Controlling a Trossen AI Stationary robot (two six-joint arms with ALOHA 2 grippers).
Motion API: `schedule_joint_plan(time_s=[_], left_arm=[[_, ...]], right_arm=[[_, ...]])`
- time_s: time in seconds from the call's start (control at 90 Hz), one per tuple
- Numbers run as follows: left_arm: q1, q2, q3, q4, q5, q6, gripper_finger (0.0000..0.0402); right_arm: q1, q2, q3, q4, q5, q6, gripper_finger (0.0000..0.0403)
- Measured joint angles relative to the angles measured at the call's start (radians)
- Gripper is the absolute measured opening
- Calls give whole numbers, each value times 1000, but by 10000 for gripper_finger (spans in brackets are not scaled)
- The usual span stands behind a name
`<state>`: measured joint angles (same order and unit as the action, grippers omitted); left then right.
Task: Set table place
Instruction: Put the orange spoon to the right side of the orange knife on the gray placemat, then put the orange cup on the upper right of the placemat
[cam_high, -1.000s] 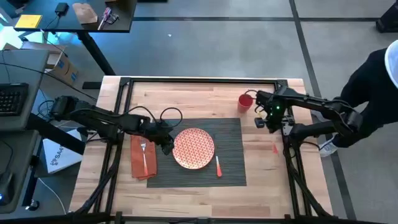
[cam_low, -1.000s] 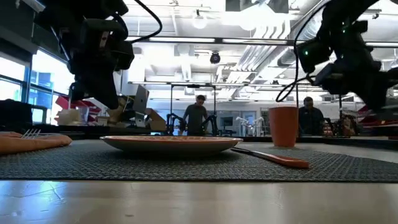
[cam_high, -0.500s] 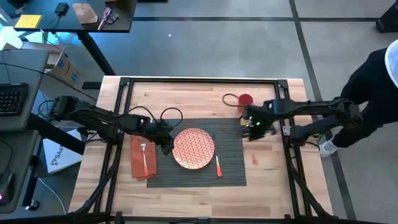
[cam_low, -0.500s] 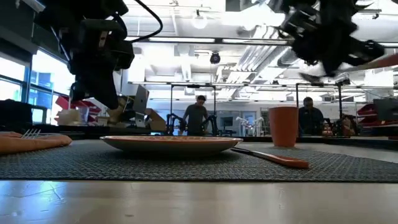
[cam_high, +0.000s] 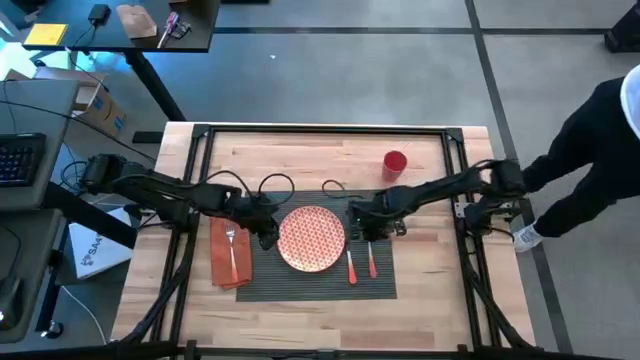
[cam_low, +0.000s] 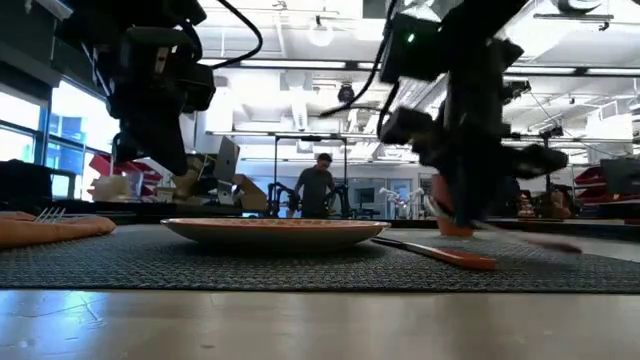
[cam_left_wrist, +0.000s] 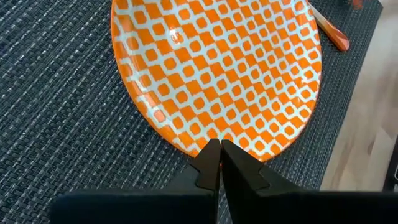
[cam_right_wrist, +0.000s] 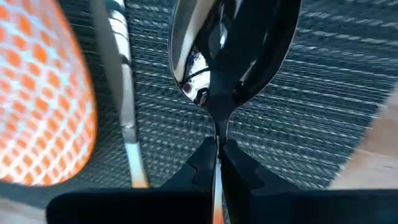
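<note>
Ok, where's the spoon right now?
The spoon is clamped in the right end effector, over the placemat right of the plate, beside the knife.

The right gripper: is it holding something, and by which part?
Yes. The right gripper pinches a spoon by the narrow neck just below its bowl, above the placemat beside the plate.

Round orange-and-white patterned plate (cam_high: 311, 238) sits mid dark grey ribbed placemat (cam_high: 385, 277), orange cloth napkin (cam_high: 222, 258) with silver fork (cam_high: 232, 246) left, orange-handled utensil (cam_high: 351, 266) right.
</note>
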<state>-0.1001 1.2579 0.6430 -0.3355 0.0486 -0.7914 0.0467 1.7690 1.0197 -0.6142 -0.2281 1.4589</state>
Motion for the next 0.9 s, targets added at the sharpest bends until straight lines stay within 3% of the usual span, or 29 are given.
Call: schedule_joint_plan(time_s=[0.278,0.489,0.733,0.8,0.9], left_arm=[[0,0,0,-1,2,1,0],[0,0,0,-1,0,3,0],[0,0,0,-1,-7,4,0],[0,0,0,-1,-7,3,0],[0,0,0,0,-8,3,0]], right_arm=[[0,30,1,51,14,67,8],[1,19,1,45,52,47,76],[-13,-120,1,-7,90,-70,172],[-38,-184,1,-6,110,-111,184],[-94,-283,1,-8,222,-182,184]])
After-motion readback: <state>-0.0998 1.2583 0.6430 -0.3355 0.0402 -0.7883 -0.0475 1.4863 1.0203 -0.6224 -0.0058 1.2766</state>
